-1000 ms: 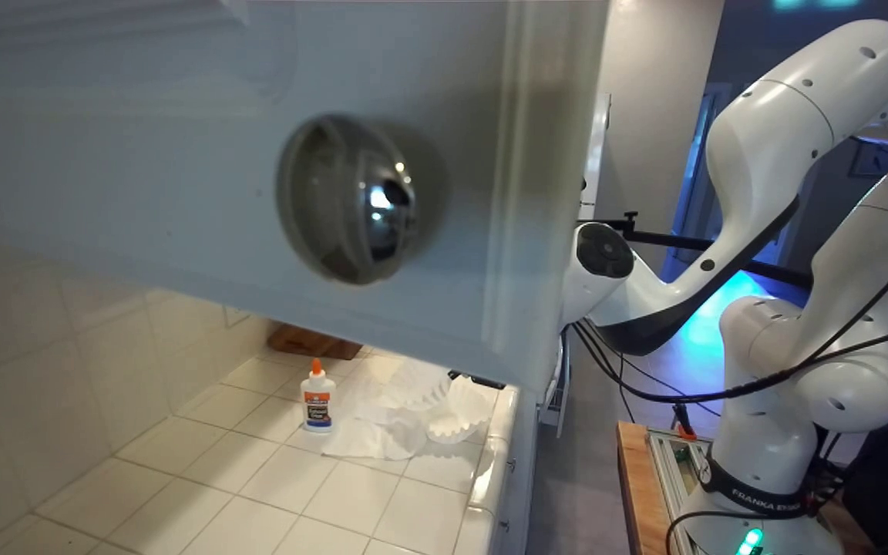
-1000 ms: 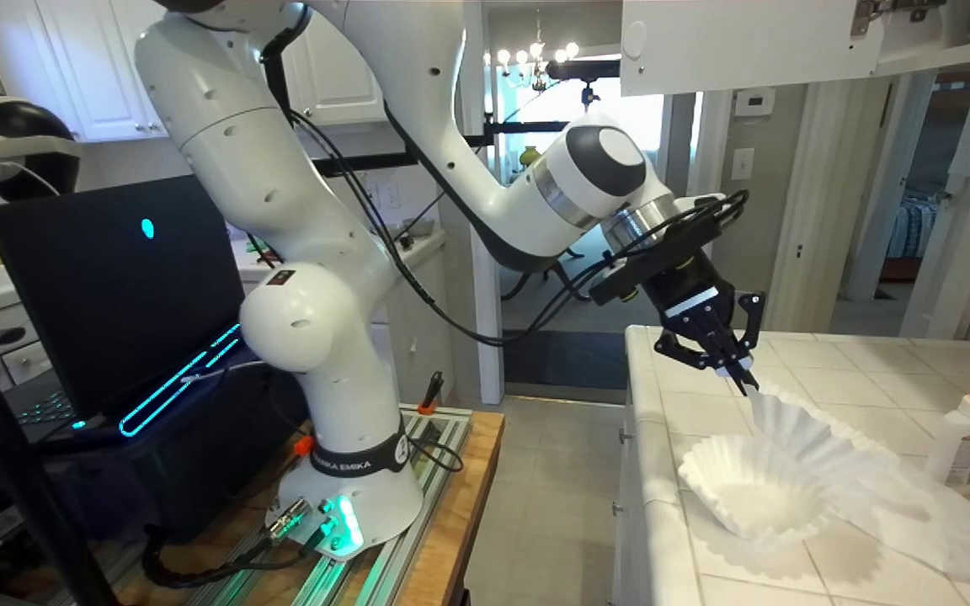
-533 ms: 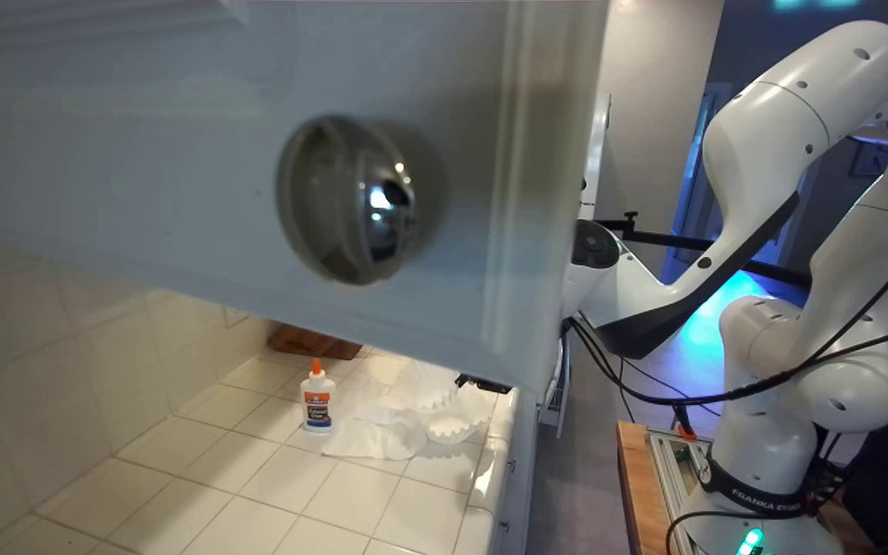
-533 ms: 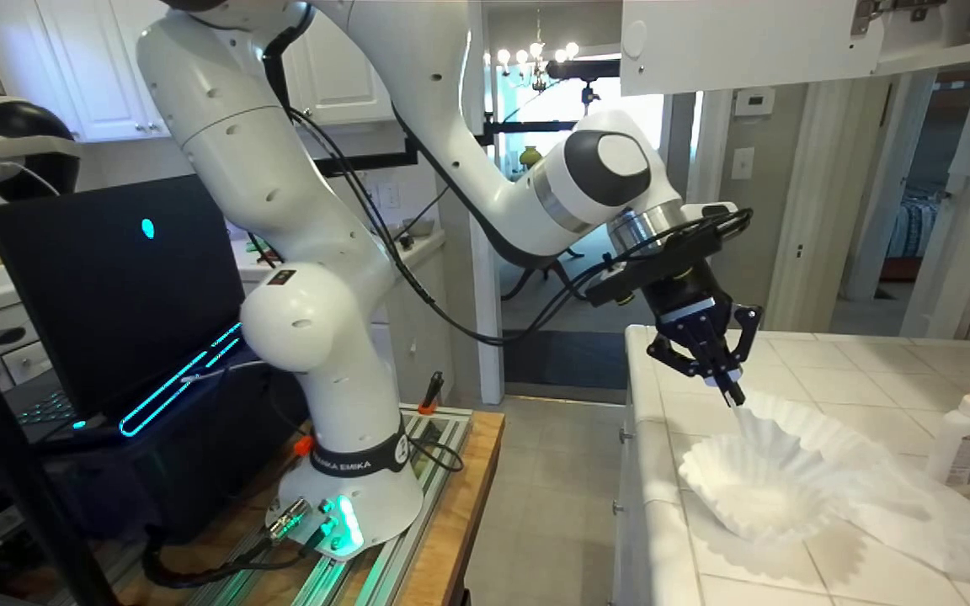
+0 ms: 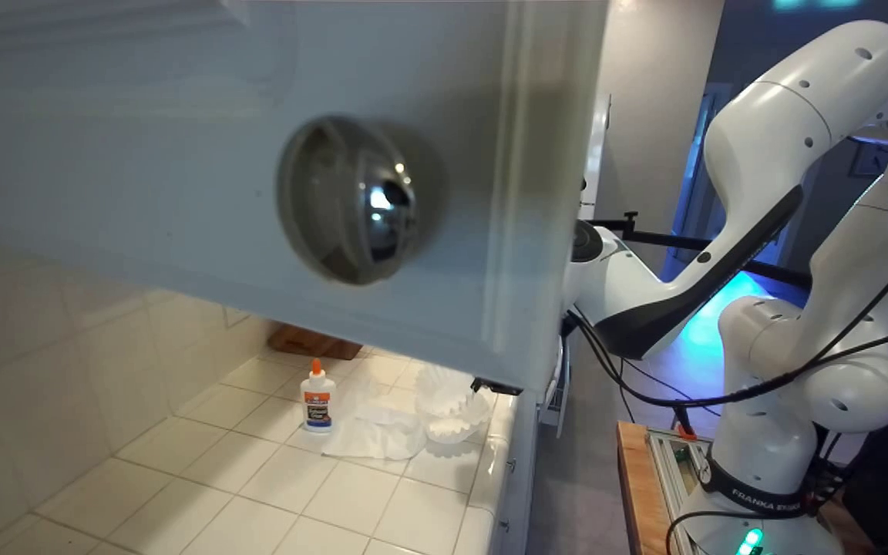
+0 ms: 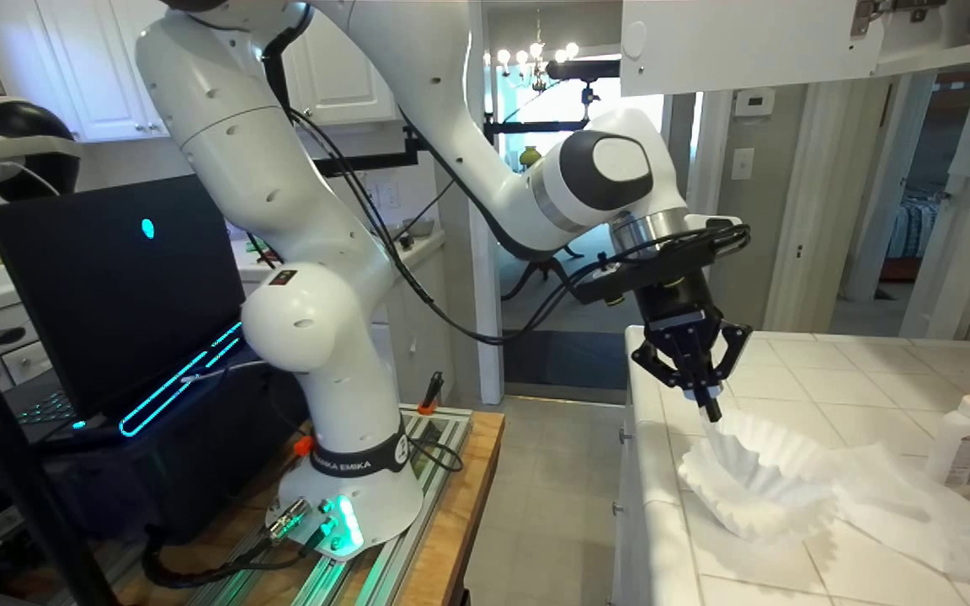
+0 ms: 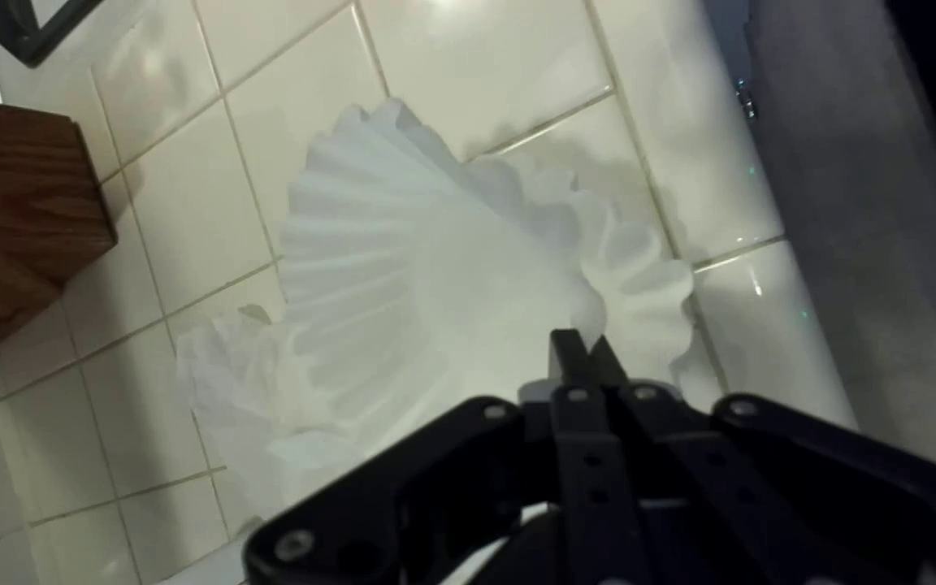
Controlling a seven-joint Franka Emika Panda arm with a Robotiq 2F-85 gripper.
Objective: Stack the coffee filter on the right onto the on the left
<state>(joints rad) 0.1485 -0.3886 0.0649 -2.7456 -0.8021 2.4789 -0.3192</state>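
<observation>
Holds the lip of a coffee filter pinched in the pincer, drawn together on the thin paper and aimed down with a slight lean. Peaks at the gripped lip, above the table and near its rounded front edge. Slopes down from there in an exterior view, tilted, toward a crumpled white sheet, and looks longest along that slope. Spreads pleats leftward in the wrist view, away from the front edge. Overlaps part of the lower filter underneath; cannot tell how far nested.

Beside the lower filter's ruffled rim, leaves only a narrow strip of table before the front edge, then drops to the floor. Past the two filters, gives wider room across the table toward the top of the wrist view. On the flank away from the edge, gets hemmed in by the crumpled white sheet, just beside the filters, and then by an upright glue bottle with an orange cap. Farther off, meets a wooden block near the tiled wall. Overhead, runs up against a cabinet door, hiding most of the pincer in an exterior view.
</observation>
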